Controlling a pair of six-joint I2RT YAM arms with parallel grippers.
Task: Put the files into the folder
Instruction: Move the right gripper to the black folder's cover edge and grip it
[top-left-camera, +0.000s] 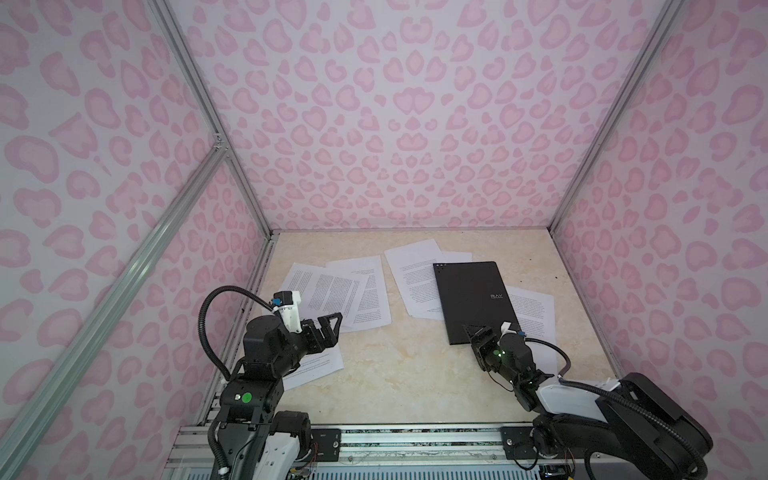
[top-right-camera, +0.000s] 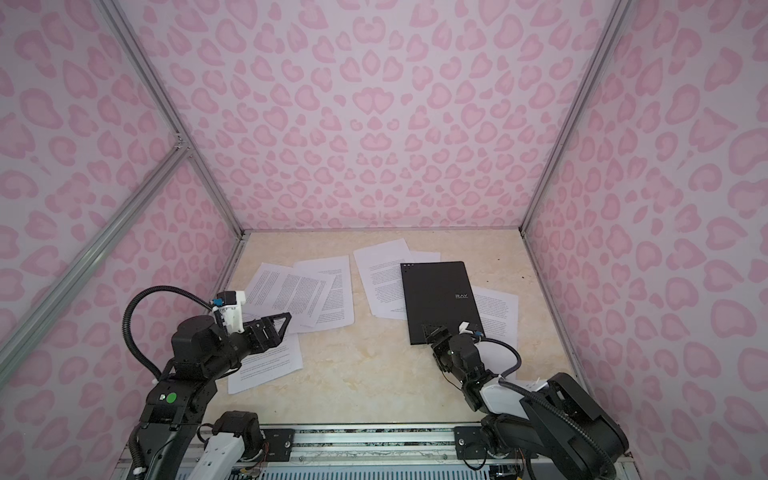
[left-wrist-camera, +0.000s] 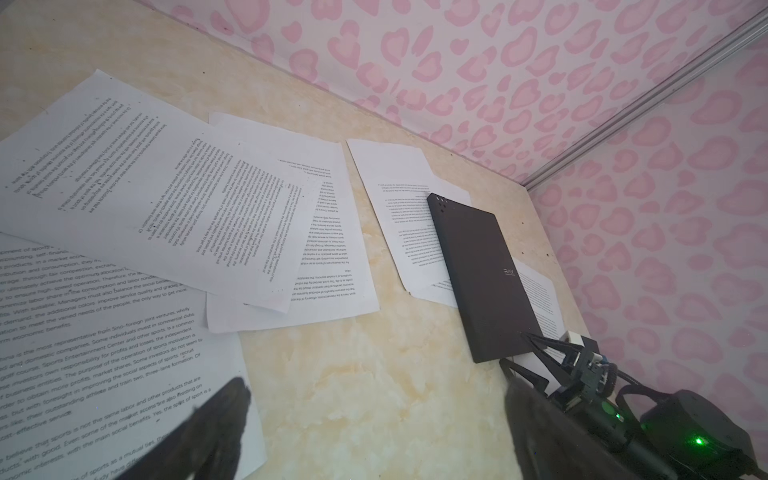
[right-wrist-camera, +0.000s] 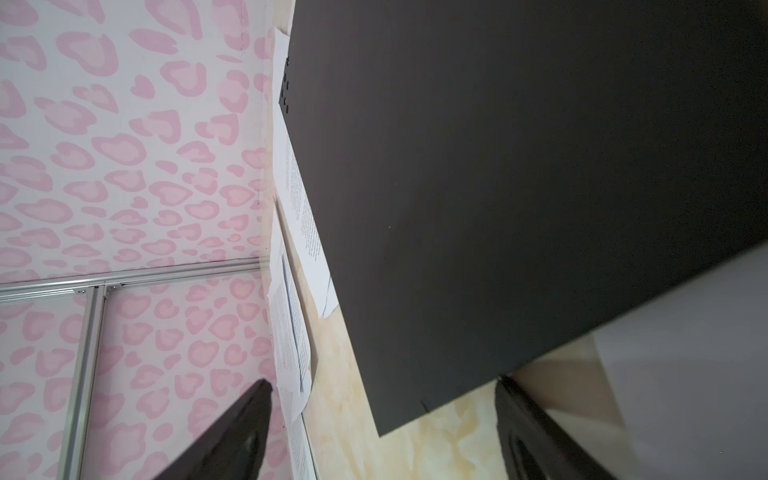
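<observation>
The black folder (top-left-camera: 473, 299) (top-right-camera: 440, 299) lies closed on the table, right of centre, on top of white printed files (top-left-camera: 411, 274) (top-left-camera: 536, 311). More files (top-left-camera: 332, 291) (left-wrist-camera: 174, 199) overlap at the left, and one sheet (top-left-camera: 320, 365) lies under the left arm. My right gripper (top-left-camera: 471, 343) (right-wrist-camera: 384, 382) is open at the folder's near edge. In the right wrist view the folder's (right-wrist-camera: 498, 187) near corner lies between its fingers, and one fingertip (right-wrist-camera: 505, 384) is at the edge. My left gripper (top-left-camera: 334, 328) (left-wrist-camera: 376, 399) hangs open over the near edge of the left sheets, holding nothing.
Pink heart-patterned walls with aluminium posts (top-left-camera: 582, 174) close in the table on three sides. A metal rail (top-left-camera: 415, 440) runs along the front edge. Bare marble-patterned tabletop (top-left-camera: 415, 374) lies between the two arms.
</observation>
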